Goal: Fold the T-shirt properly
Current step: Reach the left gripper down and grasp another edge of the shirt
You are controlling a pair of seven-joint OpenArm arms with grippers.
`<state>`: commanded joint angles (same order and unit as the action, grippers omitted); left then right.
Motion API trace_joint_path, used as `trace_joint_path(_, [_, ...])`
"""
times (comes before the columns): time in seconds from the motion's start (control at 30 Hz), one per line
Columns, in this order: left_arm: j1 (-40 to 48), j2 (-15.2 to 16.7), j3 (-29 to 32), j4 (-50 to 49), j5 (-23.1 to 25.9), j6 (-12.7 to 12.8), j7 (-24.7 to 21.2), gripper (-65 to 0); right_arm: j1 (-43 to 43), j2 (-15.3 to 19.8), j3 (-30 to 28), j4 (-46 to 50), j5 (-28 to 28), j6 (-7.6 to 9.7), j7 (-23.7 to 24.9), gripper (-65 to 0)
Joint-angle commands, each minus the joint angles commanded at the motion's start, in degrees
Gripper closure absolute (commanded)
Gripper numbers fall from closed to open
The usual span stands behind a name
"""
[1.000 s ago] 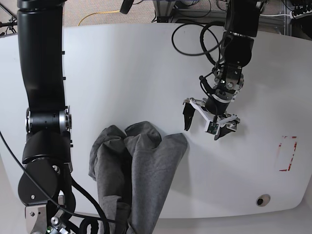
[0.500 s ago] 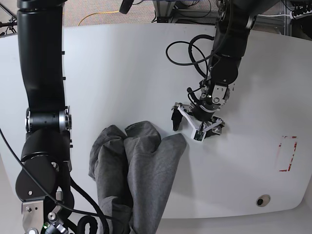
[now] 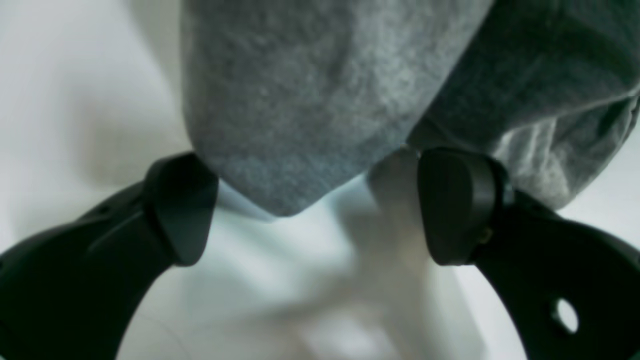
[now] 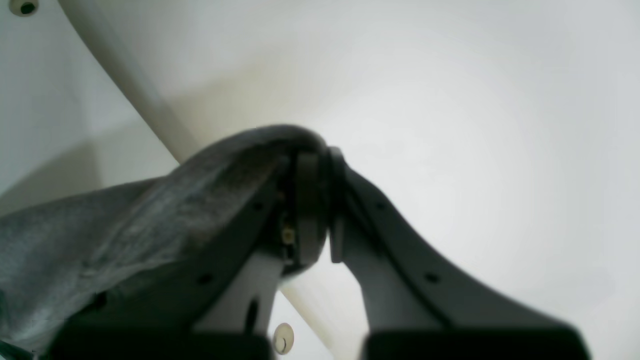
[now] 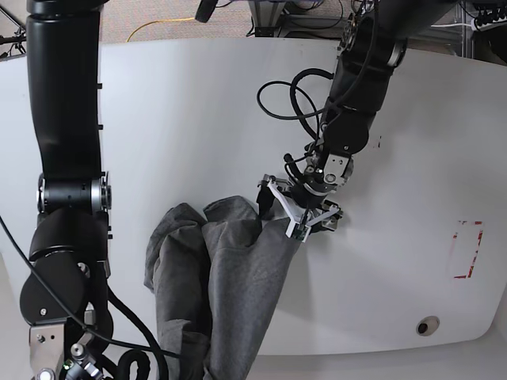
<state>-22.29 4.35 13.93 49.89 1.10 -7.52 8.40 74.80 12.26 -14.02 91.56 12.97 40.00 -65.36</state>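
Observation:
The T-shirt (image 5: 230, 277) is a crumpled heather-grey heap at the table's front, and its lower part hangs over the near edge. My left gripper (image 5: 291, 215) is open at the shirt's upper right corner. In the left wrist view that grey corner (image 3: 300, 125) pokes between the two black fingertips (image 3: 182, 210) of the left gripper (image 3: 320, 212), with gaps on both sides. My right gripper (image 4: 320, 200) is shut, with grey fabric (image 4: 150, 225) draped over one finger and pinched at the tips. In the base view the right gripper is hidden low at the left.
The white table (image 5: 198, 103) stretches behind and to the right of the shirt. Red tape marks (image 5: 467, 249) sit near the right edge, and a small round fitting (image 5: 428, 324) lies at the front right. Black cables (image 5: 289, 95) loop beside the left arm.
My left gripper has moved left and down across the table, from clear of the shirt to straddling its upper right corner. The shirt has barely shifted.

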Motion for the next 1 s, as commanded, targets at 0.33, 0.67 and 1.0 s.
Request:
trace_joint_path(0.33, [-4.4, 0.1, 0.1, -5.4, 0.0, 0.4, 0.1, 0.0, 0.0, 0.4, 0.8, 0.0, -0.1, 0.0, 0.0, 0.0])
trace_joint_path(0.67, [2.7, -4.0, -0.4, 11.5, 0.2, 0.4, 0.4, 0.0, 0.0, 3.3, 5.2, -0.4, -0.2, 0.0, 0.0, 0.0])
trace_joint_path(1.0, [7.7, -8.3, -9.8, 33.2, 0.1, 0.3, 12.0, -0.1, 0.0, 6.8, 5.3, -4.0, -0.2, 0.0, 4.7, 0.0])
